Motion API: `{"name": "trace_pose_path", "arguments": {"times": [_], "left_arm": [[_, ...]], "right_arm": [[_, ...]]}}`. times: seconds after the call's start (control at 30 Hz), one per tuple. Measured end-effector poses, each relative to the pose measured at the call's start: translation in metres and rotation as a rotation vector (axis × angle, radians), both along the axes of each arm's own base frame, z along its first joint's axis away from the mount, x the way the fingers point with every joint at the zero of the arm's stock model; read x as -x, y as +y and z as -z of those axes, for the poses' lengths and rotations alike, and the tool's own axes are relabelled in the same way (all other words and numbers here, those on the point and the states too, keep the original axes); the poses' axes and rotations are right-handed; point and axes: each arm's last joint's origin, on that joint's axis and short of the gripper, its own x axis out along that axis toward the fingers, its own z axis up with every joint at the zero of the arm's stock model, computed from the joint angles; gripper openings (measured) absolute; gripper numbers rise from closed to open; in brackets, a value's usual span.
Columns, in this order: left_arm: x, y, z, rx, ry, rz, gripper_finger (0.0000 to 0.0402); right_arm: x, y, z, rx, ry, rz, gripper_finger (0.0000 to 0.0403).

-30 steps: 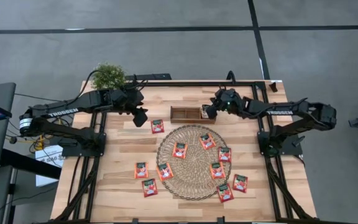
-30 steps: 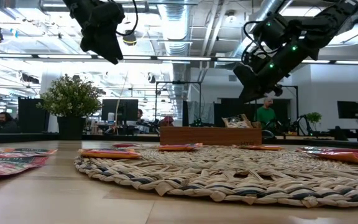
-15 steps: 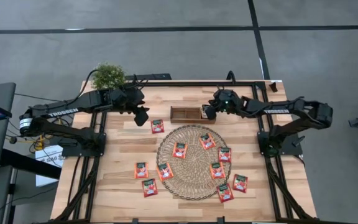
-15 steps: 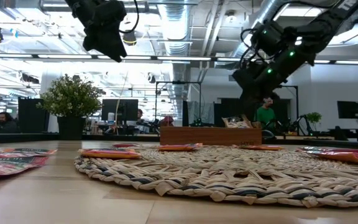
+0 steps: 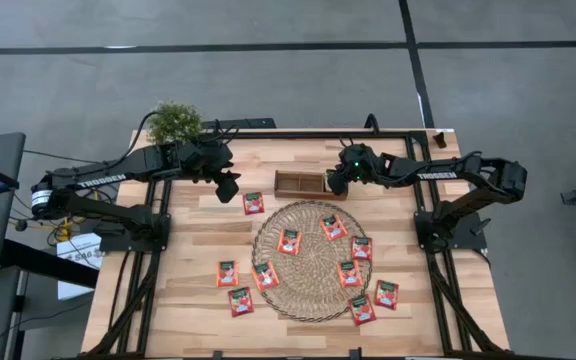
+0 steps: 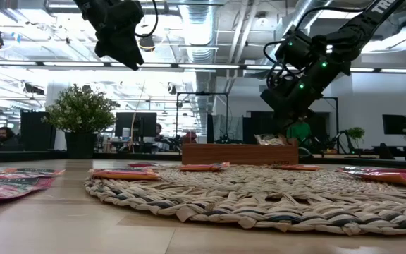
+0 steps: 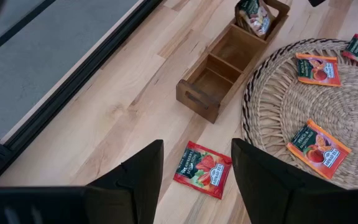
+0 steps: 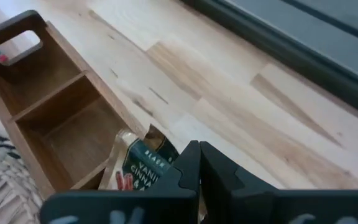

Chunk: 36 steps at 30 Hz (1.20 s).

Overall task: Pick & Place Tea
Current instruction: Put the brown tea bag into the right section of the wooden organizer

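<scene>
We see the right gripper [image 5: 334, 181] at the right end compartment of the wooden tray [image 5: 296, 184], its jaws pressed together just above a sachet [image 8: 143, 165] standing in that compartment. The left gripper [image 5: 227, 187] hangs above the bench [image 5: 188, 300] near the tray's left end, jaws spread over a red tea sachet [image 7: 202, 169]. More tea sachets [image 5: 289, 241] lie on the round woven mat [image 5: 313, 300] and beside it.

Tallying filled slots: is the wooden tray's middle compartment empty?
Empty: the left wrist view shows the wooden tray with its middle compartment bare; only one end compartment holds sachets.
</scene>
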Motion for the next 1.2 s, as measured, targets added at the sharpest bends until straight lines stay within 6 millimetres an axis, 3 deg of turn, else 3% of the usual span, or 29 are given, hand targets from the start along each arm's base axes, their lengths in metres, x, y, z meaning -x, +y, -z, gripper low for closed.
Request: {"name": "trace_pose_path", "arguments": {"times": [0.57,1.2], "left_arm": [[0.000,0.000,0.000,-0.005,-0.001,0.004,0.0182],[-0.002,0.001,-0.002,-0.014,-0.028,0.004,0.0182]], "right_arm": [[0.006,0.003,-0.017,0.018,-0.044,-0.002,0.0000],[0.006,0.014,-0.004,-0.053,0.051,-0.041,0.0000]]}}
